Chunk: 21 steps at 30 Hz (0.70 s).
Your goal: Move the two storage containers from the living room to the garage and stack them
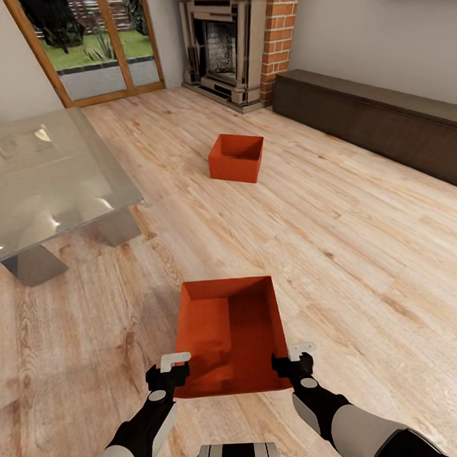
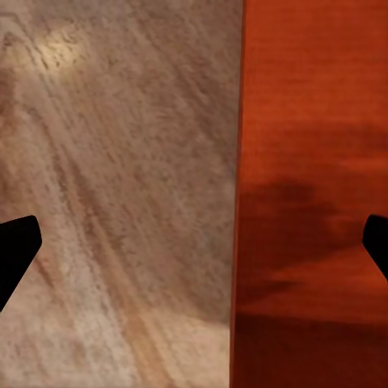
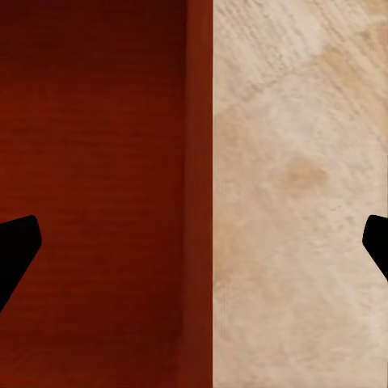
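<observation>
- Near storage container (image 1: 230, 335) sits on the wood-plank floor (image 1: 362, 249), right in front of the robot.
- Left gripper (image 1: 169, 367) spread wide, straddling its left wall.
- Right gripper (image 1: 295, 357) equally wide over the right wall.
- Second storage container (image 1: 236, 158) waits far off, before the fireplace (image 1: 230, 45).

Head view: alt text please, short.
Two open grippers, left and right, straddle the side walls of an orange-red box on light wood floor. A second box sits farther off, toward the fireplace.
</observation>
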Tool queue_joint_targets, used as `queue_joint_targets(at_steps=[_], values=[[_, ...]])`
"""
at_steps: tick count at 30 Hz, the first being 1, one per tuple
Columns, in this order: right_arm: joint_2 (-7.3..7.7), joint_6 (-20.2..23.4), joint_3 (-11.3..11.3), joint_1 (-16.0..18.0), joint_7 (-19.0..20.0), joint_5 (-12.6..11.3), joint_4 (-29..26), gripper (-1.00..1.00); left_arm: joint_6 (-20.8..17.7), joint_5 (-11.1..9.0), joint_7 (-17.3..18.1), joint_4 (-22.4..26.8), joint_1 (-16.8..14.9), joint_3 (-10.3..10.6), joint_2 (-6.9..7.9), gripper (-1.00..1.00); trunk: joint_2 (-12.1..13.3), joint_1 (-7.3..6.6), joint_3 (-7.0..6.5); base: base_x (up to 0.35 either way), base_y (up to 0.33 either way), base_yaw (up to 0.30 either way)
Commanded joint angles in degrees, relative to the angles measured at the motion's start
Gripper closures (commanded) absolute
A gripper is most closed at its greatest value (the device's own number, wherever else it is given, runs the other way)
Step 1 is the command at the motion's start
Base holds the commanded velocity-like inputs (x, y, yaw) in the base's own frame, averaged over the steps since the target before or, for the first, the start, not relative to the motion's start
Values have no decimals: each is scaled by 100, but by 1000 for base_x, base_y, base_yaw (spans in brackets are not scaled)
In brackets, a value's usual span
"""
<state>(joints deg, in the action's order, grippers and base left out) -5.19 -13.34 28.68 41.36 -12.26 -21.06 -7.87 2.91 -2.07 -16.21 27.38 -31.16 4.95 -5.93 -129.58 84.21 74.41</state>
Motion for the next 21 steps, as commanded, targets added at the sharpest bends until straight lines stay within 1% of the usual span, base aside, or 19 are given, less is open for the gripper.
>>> queue_joint_targets(at_steps=[1, 4, 21], values=[[0, -20, 50, 4, -22, -51, 4, -100, 15, -22, -48, -5, -4, 42, 4, -100, -43, 22, 22, 0, 0, 0], [0, -20, 50, 4, -22, -54, 4, -100, 16, -26, -47, -1, -1, 42, 4, -100, -163, 87, 76, 0, 0, 0], [0, -20, 50, 4, -22, -53, 4, -100, 25, -70, -40, 2, -1, 27, -20, -100, -163, 87, 76, 0, 0, 0]])
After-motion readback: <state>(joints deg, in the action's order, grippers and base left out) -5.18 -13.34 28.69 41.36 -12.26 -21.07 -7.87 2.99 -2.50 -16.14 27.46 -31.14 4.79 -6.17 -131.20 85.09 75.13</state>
